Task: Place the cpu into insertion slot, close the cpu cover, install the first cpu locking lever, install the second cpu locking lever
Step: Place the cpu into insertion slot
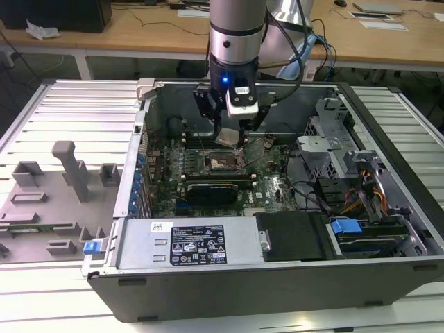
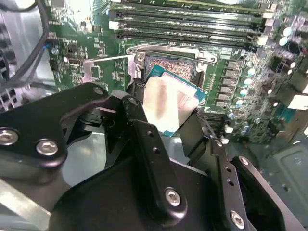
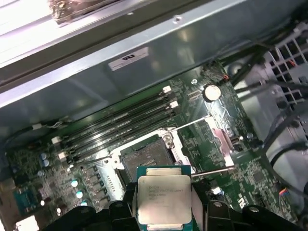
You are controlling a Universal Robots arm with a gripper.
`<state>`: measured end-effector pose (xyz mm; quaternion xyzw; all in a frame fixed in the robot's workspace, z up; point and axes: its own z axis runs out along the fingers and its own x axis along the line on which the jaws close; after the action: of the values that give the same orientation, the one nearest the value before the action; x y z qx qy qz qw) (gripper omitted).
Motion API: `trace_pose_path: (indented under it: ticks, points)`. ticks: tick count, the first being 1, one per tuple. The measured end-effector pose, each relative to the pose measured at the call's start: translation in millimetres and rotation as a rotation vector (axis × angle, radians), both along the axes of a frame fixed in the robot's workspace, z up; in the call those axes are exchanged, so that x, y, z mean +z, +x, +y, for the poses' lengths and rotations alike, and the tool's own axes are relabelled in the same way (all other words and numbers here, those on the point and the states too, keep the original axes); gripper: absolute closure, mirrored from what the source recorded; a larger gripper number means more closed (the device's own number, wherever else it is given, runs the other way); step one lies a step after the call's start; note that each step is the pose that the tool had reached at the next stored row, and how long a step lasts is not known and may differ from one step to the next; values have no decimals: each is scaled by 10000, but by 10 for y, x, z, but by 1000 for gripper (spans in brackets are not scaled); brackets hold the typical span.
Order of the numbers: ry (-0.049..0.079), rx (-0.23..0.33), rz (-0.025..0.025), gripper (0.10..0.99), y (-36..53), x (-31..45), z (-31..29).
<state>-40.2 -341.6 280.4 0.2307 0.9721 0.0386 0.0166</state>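
— Between the fingers of the hand, what is held?
— The cpu is gripped by two opposite edges, and its silvery-beige top is seen in both wrist views. The fingers are set wide apart, pressed against the chip's sides.
— Where is the insertion slot found with respect to the hand?
— Just below and slightly ahead of the fingertips, the insertion slot is left exposed, its contact field bare. The chip is held above it and apart from it, slightly tilted in the second wrist view; it has not yet been seated.
— And the cpu cover?
— The cpu cover is swung open and is propped to one side of the socket, beside the hand. Two thin locking levers are seen raised off the board along the socket's edges.
— What else is set around the hand?
— Farther ahead of the fingertips, past the slot, a row of long memory slots is laid across the green motherboard. By the exterior view, the hand is positioned inside an open computer case, which is laid flat on a slatted metal worktop. Below the hand, a long black card is mounted just beside the socket, and a grey power supply is fixed well apart from the hand.
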Motion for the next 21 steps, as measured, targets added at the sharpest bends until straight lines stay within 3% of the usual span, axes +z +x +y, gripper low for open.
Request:
trace_pose_path:
  ticks: [1,3,8,12,19,21]
  points:
    - [0,-150,0,549,0,-2,0]
    - [1,-1067,1,549,0,-10,0]
    - [-5,-2156,-1,549,0,-20,0]
    - [-17,-3346,-1,549,0,-29,0]
    - [-44,-4346,-5,549,0,-36,0]
    - [-53,-5003,-5,549,0,-41,0]
